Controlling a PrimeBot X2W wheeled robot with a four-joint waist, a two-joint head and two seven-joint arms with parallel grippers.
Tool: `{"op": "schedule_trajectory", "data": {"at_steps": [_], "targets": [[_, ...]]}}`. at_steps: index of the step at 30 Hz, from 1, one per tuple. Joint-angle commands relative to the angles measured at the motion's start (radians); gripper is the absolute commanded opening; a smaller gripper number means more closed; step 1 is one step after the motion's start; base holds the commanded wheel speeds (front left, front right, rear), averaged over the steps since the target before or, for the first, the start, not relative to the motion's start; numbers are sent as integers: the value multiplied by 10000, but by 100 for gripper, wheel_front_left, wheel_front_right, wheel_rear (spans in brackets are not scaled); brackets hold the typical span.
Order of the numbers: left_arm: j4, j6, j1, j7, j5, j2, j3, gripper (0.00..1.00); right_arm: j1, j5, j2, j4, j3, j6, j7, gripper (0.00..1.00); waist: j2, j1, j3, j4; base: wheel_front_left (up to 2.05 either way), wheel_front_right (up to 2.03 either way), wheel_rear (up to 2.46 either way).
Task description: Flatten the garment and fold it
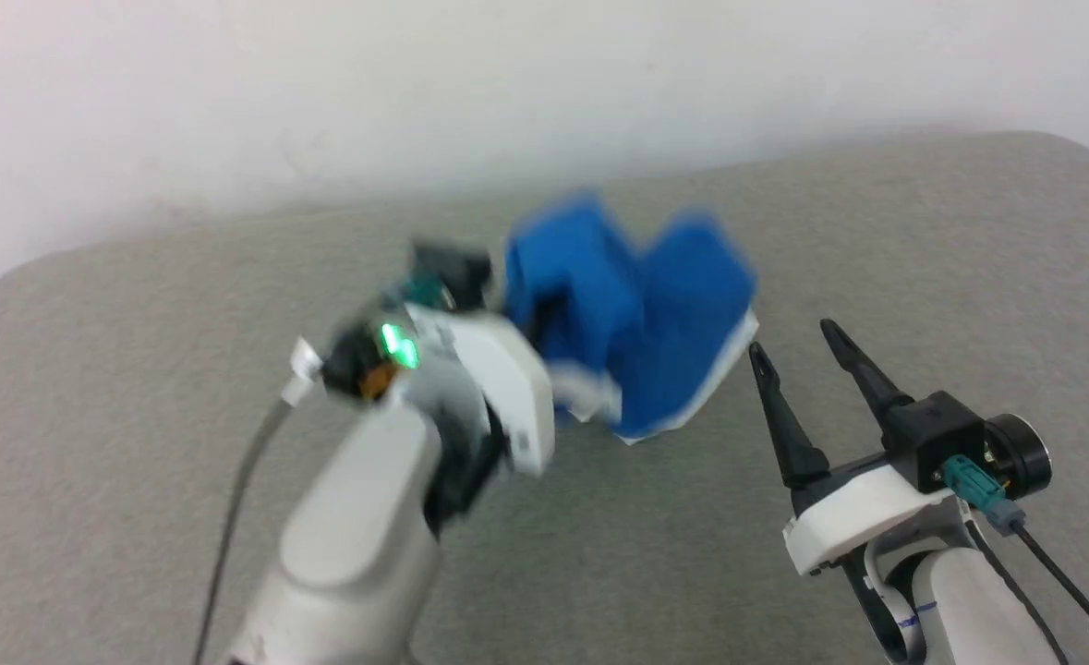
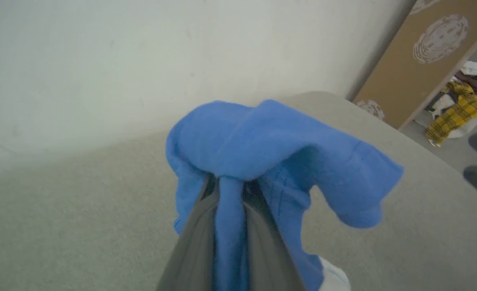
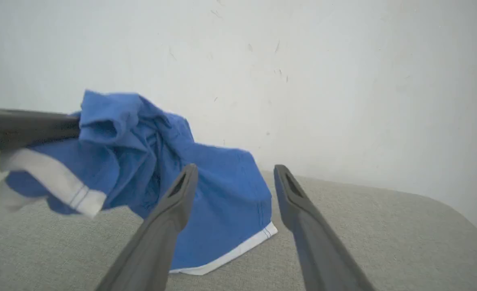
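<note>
**Shorts dangling bunched from one pinch, slip and wrong-layer grab looming**

The grey surface (image 1: 138,480) is carrying just the lowest part of the shorts (image 1: 641,323). They are hanging as a crumpled bundle toward its far side, near the wall (image 1: 322,92), with one white hem (image 3: 230,252) lying on the cloth cover. The left end effector (image 2: 230,182) is clamping a thick wad of blue fabric in its closed jaws and holding it up off the surface. The right end effector (image 1: 792,338) is standing open just beside the bundle, touching nothing.

Biggest risk, as I judge it: the wad is looking several layers thick, so any spreading pull may be dragging both legs together and leaving the shorts twisted. Next, the left end effector is blurring in the head view, which is suggesting a quick swing. Soft fabric could be slipping out of such a narrow pinch and dropping in a heap. The resting hem may be catching on the rough cover and tucking under itself. Smallest, the open right jaws are aiming at loose folds and could be closing on an inner layer instead of a clean corner
</note>
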Motion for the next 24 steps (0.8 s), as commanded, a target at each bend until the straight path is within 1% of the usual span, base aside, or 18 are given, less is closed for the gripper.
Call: {"op": "schedule_trajectory", "data": {"at_steps": [1,3,6,7,9,10,11,13,15,19,22,24], "targets": [[553,-57,447,550,-124,-48,-282,0,96,-59,20,-72,6,-19,50,100,-1,0,91,-634,0,0,0],[1279,-81,806,1319,-144,-75,-674,0,118,-68,20,-103,9,-19,91,100,-1,0,134,-755,0,0,0],[2122,-153,1259,2095,-398,-127,-973,0,157,-64,20,-130,-1,-19,132,100,-1,0,152,-861,0,0,0],[2353,-171,1369,2314,-470,-139,-1051,5,178,-56,20,-135,-2,-19,141,100,-1,0,148,-874,0,0,0],[2729,-300,1570,2814,-713,-168,-1191,44,217,-46,20,-140,-20,-19,151,100,-1,0,125,-864,0,0,0],[2845,-345,1647,3042,-860,-183,-1232,87,235,-33,20,-138,-30,-19,157,100,-1,0,103,-829,0,0,0],[2898,-392,1690,3221,-968,-194,-1285,100,252,-17,20,-135,-23,-19,167,100,-1,0,81,-791,0,0,0],[2735,-464,1705,3068,-1141,-209,-1259,100,285,3,20,-139,19,-19,193,100,-1,0,35,-675,0,0,0],[2390,-399,1724,2311,-1265,-215,-1004,100,316,3,20,-145,50,-19,234,100,-1,0,-24,-527,0,0,0],[1375,-265,1976,260,-1510,-186,-263,100,398,-6,20,-192,102,-19,338,100,-1,0,-149,-185,0,0,0],[502,-28,2323,-1293,-1378,62,236,100,464,-15,20,-310,139,-19,431,100,-1,0,-184,110,0,0,0],[-70,268,2592,-2293,-1144,310,561,100,488,-28,20,-403,175,-19,507,100,-1,0,-159,291,0,0,0]]}}
